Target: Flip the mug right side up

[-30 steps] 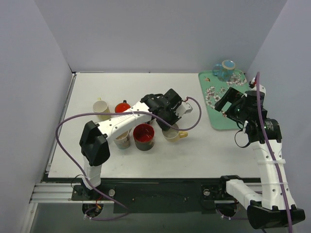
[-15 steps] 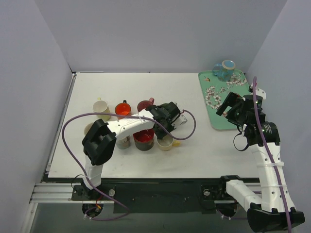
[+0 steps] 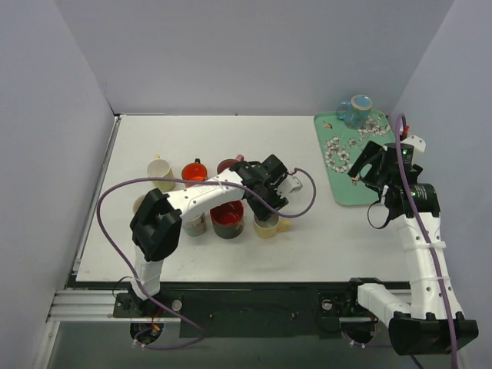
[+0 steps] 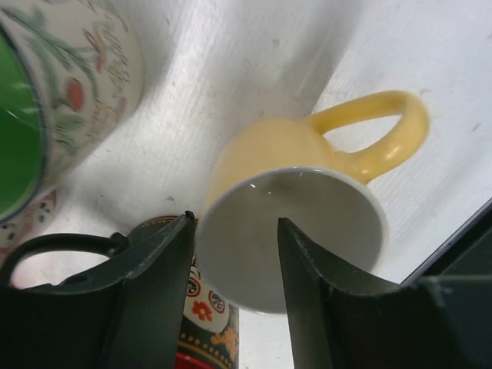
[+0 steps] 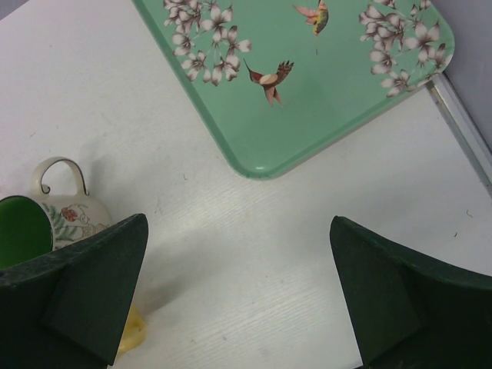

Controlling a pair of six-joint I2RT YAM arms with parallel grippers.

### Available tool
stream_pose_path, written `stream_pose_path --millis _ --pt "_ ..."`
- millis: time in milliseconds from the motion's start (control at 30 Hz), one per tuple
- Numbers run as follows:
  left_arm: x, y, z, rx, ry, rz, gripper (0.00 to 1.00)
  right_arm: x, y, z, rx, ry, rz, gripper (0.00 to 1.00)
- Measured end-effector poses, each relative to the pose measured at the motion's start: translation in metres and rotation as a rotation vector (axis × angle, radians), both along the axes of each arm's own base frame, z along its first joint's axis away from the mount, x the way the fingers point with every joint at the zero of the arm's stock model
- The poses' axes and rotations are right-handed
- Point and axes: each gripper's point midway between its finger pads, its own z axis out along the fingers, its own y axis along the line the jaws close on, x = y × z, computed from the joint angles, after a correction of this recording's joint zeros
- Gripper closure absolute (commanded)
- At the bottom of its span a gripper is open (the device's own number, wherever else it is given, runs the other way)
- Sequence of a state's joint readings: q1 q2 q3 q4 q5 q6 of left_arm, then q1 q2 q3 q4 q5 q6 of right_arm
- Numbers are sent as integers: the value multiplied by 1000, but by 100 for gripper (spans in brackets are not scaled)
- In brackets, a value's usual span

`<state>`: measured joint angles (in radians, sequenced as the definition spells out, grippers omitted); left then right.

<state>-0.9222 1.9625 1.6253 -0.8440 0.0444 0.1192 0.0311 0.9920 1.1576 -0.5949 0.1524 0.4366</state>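
Tabletop (image 3: 346, 238): red cup (image 3: 227, 219) beside yellow mug (image 3: 267, 227)

Mugs on the table (image 3: 346, 238), overhead count: six in plain sight, clustered left of centre.
Cream mug (image 3: 159, 171): one, nearest the left edge.
Red mug (image 3: 194, 170): one.
Dark red mug (image 3: 228, 164): one, farthest back in the cluster.
Patterned mug (image 3: 194, 224): one, partly covered.
Red-lined mug (image 3: 227, 218): one.
Yellow mug (image 3: 267, 225): one.
Green-lined floral mug (image 4: 46, 100): one, seen in both wrist views; cannot be matched to the overhead count.
Trays: one green tray (image 3: 350, 192), along the right edge toward the far right corner.
Vessels on the tray: one blue cup (image 3: 356, 110), at its far end.
Robot arms: two, left arm (image 3: 201, 196) and right arm (image 3: 419, 238).
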Motion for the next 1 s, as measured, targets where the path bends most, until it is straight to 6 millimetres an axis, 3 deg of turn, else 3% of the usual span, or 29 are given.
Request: stream_pose_path --millis 133,300,500,600,767,1000 --pt "11 -8 30 -69 -10 -24 40 19 -11 8 -3 6 -39 2" --pt "31 4 88 -195 -65 -17 37 69 -23 26 14 -9 -90 10" --pt "70 60 187 -399 -341 80 27 160 -26 32 95 -80 -175 11" --pt "75 89 217 -466 -497 132 27 208 -30 26 141 -120 -241 12" --pt "84 101 219 -513 -558 176 27 277 -32 -7 260 -167 -359 24" --pt "119 146 199 -503 -569 337 28 381 -19 -97 570 -322 -416 59"
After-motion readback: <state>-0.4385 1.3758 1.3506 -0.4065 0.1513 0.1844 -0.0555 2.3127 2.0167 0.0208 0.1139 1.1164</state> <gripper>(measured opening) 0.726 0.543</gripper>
